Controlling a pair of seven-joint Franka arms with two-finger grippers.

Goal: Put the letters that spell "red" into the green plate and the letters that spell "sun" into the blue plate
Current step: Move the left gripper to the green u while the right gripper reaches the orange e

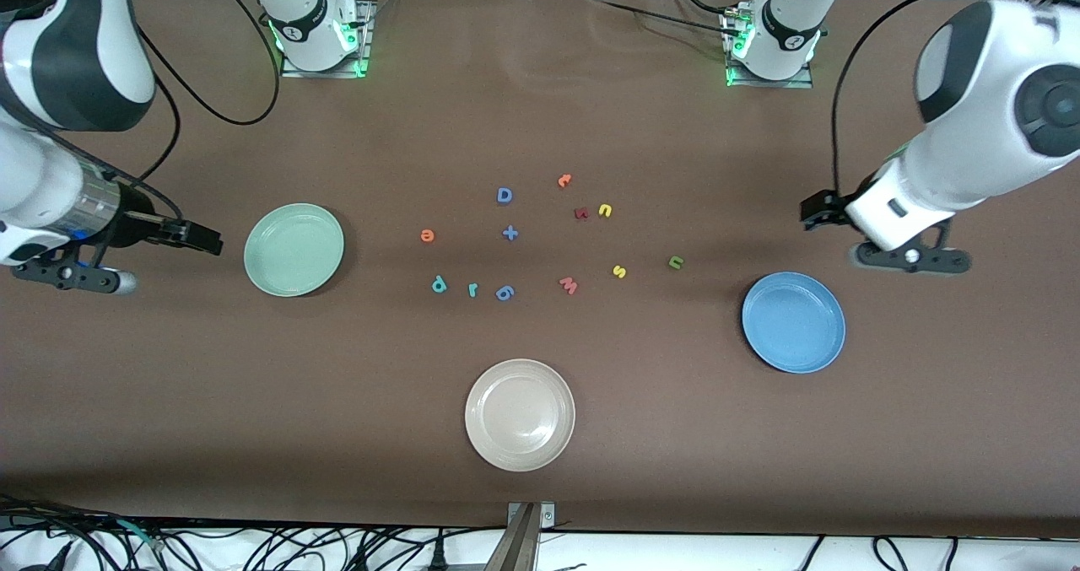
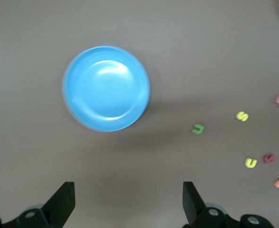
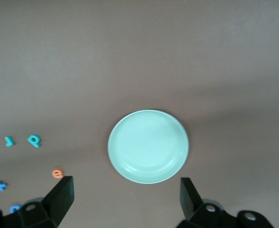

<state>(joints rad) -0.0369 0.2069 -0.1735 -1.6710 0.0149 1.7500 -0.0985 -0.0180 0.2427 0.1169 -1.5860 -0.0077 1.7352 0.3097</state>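
Note:
The green plate (image 1: 294,249) (image 3: 148,146) lies empty toward the right arm's end, and the blue plate (image 1: 793,321) (image 2: 106,88) lies empty toward the left arm's end. Between them lie the orange e (image 1: 427,234) (image 3: 58,173), teal d (image 1: 439,284) (image 3: 34,140) and teal r (image 1: 472,289). The yellow s (image 1: 619,272) (image 2: 242,116), green n (image 1: 675,261) (image 2: 198,128) and yellow u (image 1: 604,210) (image 2: 251,163) lie closer to the blue plate. My right gripper (image 1: 207,240) (image 3: 126,197) hangs open beside the green plate. My left gripper (image 1: 812,212) (image 2: 129,199) hangs open near the blue plate. Both are empty.
A beige-white plate (image 1: 520,414) sits nearest the front camera. Other letters lie among the task's own: blue D (image 1: 504,195), blue plus (image 1: 510,234), a blue curled letter (image 1: 504,293), pink w (image 1: 569,285), dark red letter (image 1: 580,213), orange hooked letter (image 1: 564,180).

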